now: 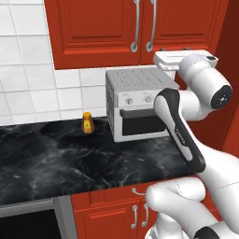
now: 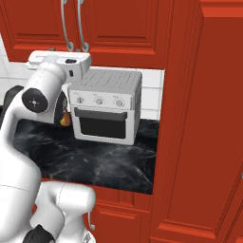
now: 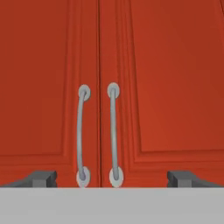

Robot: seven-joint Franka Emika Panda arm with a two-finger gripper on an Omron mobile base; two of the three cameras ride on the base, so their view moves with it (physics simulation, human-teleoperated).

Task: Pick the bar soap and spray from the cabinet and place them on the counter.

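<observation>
Kitchen wall cabinet [image 3: 144,87] doors shut, so bar soap and spray are presumably behind them, unseen. My gripper [image 3: 112,178] faces the paired handles [image 3: 113,133], jaws wide, holding nothing. Step: door opening. Next I need to hook one handle and pull.

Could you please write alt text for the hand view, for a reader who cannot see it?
Closed red cabinet doors face the camera, with two long curved silver handles side by side at the centre seam. The open end effector has its two dark fingertips spread wide at the bottom, holding nothing.
</observation>
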